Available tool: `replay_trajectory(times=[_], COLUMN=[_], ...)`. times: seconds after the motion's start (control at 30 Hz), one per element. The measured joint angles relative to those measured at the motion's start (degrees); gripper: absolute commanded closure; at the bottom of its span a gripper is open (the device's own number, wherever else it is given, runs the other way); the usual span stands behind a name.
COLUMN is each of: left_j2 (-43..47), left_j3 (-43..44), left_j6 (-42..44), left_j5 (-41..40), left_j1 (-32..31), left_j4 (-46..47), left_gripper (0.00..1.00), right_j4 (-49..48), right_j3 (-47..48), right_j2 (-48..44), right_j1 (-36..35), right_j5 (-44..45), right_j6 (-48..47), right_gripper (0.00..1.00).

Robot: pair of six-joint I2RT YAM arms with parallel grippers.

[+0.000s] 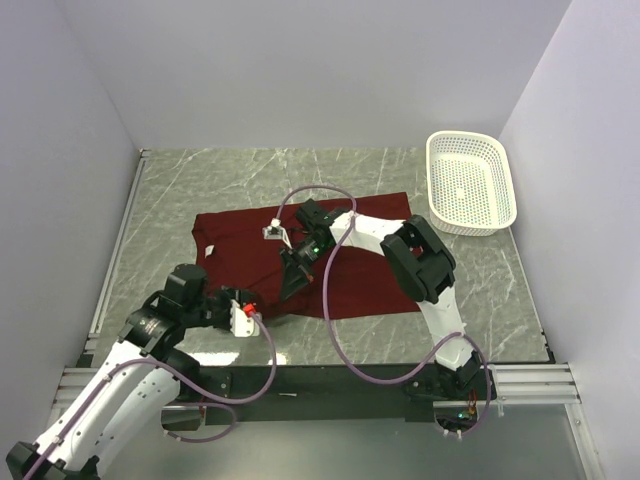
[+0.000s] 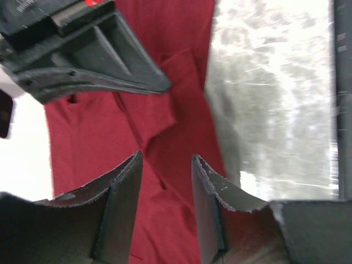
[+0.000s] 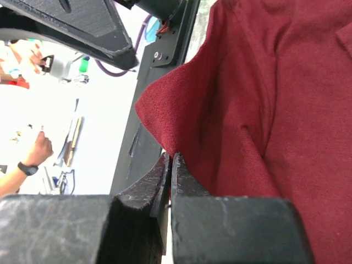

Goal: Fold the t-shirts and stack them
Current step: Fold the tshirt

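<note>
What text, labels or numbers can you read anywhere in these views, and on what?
No text is readable in any view.
White neck tag on the maroon t-shirt: too small to read.
White print on the black housing in the left wrist view: blurred, unreadable.
White basket: no markings visible.

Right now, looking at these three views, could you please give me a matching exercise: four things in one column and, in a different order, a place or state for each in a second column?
Column 1
1. t-shirt
2. basket
3. left end effector
4. right end effector

Column 2
A. jaws closed on a fold of the t-shirt
B. at the far right corner of the table
C. jaws apart, over the t-shirt's near edge
D. maroon, spread out in the middle of the table

Pairs: 1-D, 2-B, 3-C, 4-A
</note>
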State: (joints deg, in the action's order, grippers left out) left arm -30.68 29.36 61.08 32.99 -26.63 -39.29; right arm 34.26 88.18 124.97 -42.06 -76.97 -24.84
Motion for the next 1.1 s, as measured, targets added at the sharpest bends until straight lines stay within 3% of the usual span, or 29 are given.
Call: replay_trajectory(times=[0.27,0.77,1.0,1.1], left_j2=[-3.30,-4.42,-4.87,-5.20], left_j3=[-2.10,-3.89,-4.76,-4.76], left_j6=[3.85,4.20,4.00,3.85], left_j5=[-2.80,-5.51,-7.87,-8.76], left_j1=[-2.03,-9.27,-10.69,-11.13], left_j4=[8.22,11.26,13.07,13.31], left_gripper=[0.54,0.61,0.69,0.80], right_j4=[-0.42,-2.29,-2.56,-2.56], right_j3=[0.00,0.00,0.00,0.00], right_j2=[1.03,1.09,1.11,1.11], right_j1=[0.00,0.24,0.22,0.24], right_j5=[-1.86,-2.78,-3.10,-3.10], right_j6=[2.38,5.09,5.11,5.09], right_gripper=[1.00,1.00,1.00,1.00])
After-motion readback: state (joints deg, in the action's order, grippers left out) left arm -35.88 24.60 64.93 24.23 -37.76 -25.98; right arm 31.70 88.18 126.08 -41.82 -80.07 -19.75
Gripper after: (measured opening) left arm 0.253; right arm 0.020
